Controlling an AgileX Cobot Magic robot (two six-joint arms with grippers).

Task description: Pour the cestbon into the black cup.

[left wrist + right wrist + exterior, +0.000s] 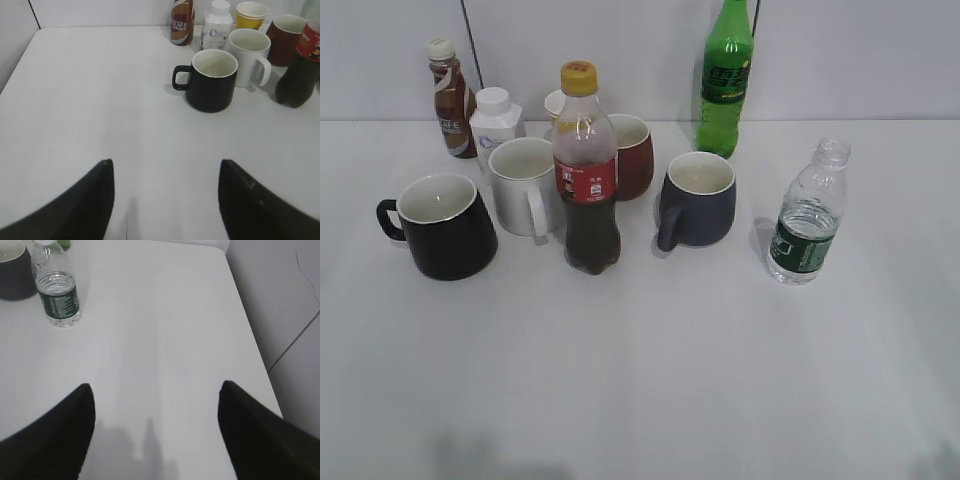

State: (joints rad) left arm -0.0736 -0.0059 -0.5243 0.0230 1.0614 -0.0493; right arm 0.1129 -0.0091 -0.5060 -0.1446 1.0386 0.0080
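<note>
Black end effectors, left (pixel 165 200) and right (pixel 156 432), hover spread above the table (pixel 720 380).

I see the uncapped cestbon (pixel 808 215) upright at the tabletop's right; the glossy black cup (pixel 442 225) stands far left, handle leftward.

Two black grippers, one on each arm

The left gripper (pixel 165 200) has two wide, dark, smooth fingers with rounded tips. The right gripper (pixel 155 432) looks the same: two plain black fingers (pixel 55 435), broad near the camera, with no marks, screws or cables showing.
</note>
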